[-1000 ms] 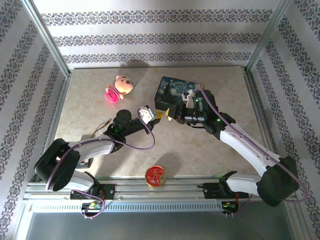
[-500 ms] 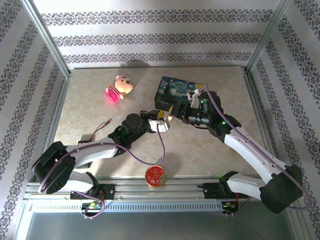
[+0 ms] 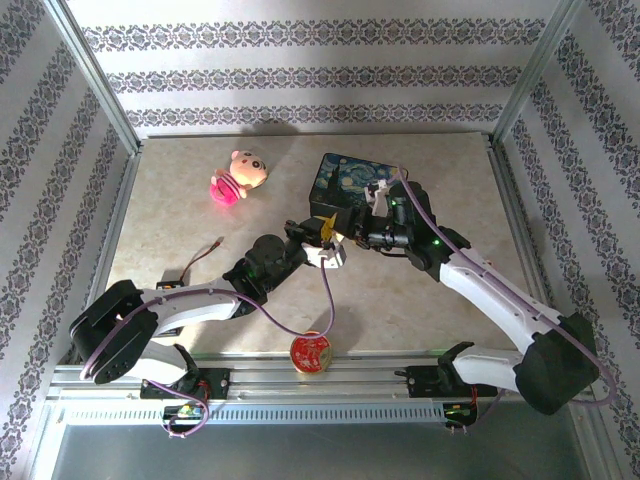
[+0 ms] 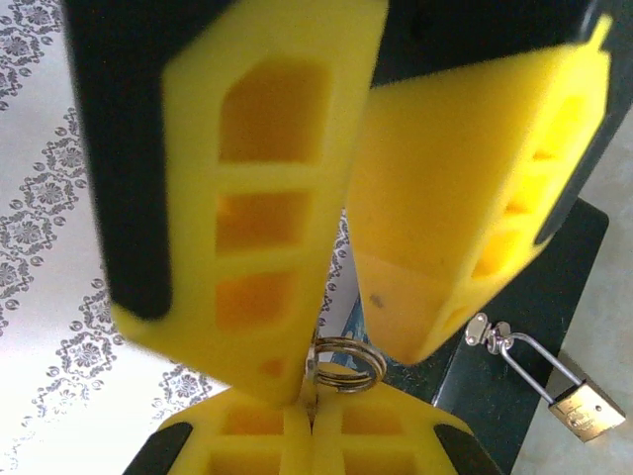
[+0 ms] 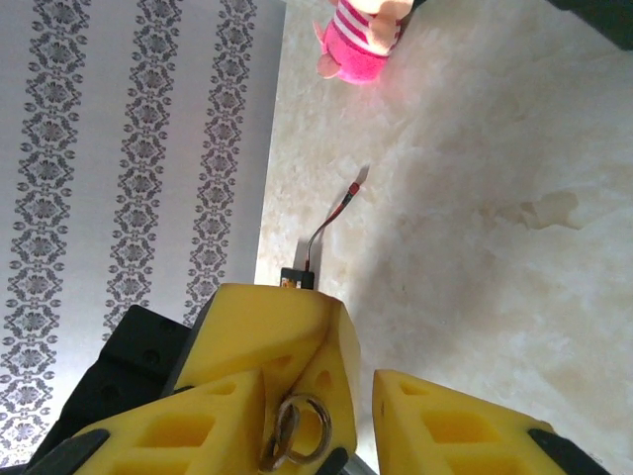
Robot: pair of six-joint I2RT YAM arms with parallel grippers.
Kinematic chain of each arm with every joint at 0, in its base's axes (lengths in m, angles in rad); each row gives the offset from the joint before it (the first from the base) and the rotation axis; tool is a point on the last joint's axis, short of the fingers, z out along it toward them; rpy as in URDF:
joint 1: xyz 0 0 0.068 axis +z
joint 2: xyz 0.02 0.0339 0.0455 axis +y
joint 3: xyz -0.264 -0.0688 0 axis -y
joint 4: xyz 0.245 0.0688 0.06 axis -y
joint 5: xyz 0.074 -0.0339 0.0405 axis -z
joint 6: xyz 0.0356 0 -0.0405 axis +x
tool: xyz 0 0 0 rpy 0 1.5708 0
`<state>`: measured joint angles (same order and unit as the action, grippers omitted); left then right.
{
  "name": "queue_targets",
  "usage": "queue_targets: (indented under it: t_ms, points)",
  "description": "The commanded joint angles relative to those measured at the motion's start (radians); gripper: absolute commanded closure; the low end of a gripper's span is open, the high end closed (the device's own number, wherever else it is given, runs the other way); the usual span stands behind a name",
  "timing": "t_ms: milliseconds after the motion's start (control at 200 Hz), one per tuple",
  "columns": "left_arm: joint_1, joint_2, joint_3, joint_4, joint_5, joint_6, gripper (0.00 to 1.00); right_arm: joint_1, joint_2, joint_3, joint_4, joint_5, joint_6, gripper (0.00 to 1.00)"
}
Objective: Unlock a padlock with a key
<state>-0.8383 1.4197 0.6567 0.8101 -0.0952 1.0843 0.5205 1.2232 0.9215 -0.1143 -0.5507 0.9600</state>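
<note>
Left wrist first: what sits between our own fingers?

— The left gripper [image 4: 312,421] is clamped tight on the key [image 5: 281,440], with the key ring [image 4: 344,360] poking out above the pads (the blade we cannot make out).

— And the right gripper [image 5: 326,396]?

— Its jaws stand partly apart, one finger on either side of the ring and of our left fingertips. We see a clear gap on one side; on the other we cannot tell whether pad meets metal. It grips nothing that we can see.

— So which step are we in?

— We judge it a key hand-over or re-grip in the air, just in front of the painted box [image 3: 352,182]. The padlock [image 4: 586,411] hangs from the hasp [image 4: 480,332] on the box's dark side, shackle closed, apart from both grippers. Unlocking is not yet begun.

— What does the next move call for?

— One gripper alone must own the key, blade free and aimed at the keyhole. The lock dangles loosely, so we would likely want the other gripper steadying its body.
</note>
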Motion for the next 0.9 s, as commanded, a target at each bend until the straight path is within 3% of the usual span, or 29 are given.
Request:
queue_targets:
  t_ms: [0, 470, 675, 845, 894]
  points:
    - [-0.017, 0.015, -0.003, 0.066, -0.014, 0.019, 1.0, 0.022, 0.026, 0.042, 0.026, -0.031, 0.001, 0.67]
    - [-0.018, 0.021, 0.009, 0.039, -0.007, -0.001, 1.0, 0.059, 0.09, 0.071, 0.038, -0.063, -0.001, 0.79]
    - [-0.018, 0.015, 0.004, 0.055, -0.006, -0.018, 1.0, 0.062, 0.098, 0.063, 0.058, -0.074, 0.002, 1.0]
    - [-0.018, 0.001, -0.008, 0.069, -0.012, -0.044, 1.0, 0.048, 0.069, 0.042, 0.067, -0.051, 0.0, 1.0]
    - [-0.018, -0.01, -0.013, 0.063, -0.006, -0.06, 0.9, 0.039, 0.055, 0.029, 0.074, -0.044, 0.0, 1.0]
